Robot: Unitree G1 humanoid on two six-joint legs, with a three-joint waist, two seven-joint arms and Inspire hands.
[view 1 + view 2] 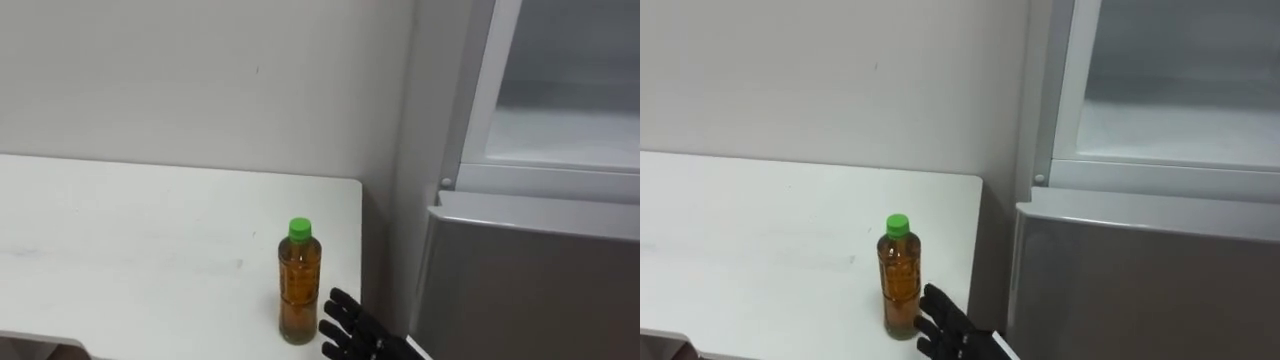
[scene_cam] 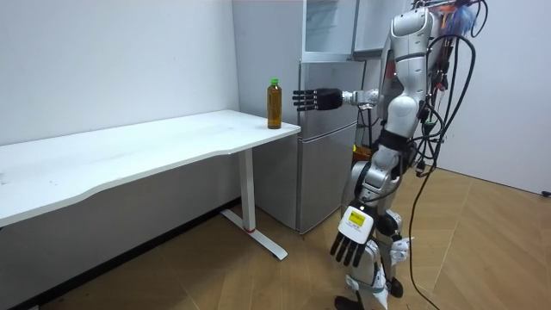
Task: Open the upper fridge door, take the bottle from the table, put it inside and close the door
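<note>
My right hand [image 1: 355,336] reaches out empty, fingers wide and straight. The bottle [image 1: 298,285] stands upright just left of them, near the surface [image 1: 150,250] edge. Closing off-centre could, I judge, tip it floorward. My left hand [image 2: 348,248] hangs relaxed.

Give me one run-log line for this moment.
stage: pre-grasp | bottle: upright on table corner, not held | right hand: open, beside bottle, apart | left hand: open, hanging at side

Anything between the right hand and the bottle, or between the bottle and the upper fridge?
Nothing visible. The open right hand is just right of the bottle, with only a gap between them; the upper fridge, up to the right, looks open.
</note>
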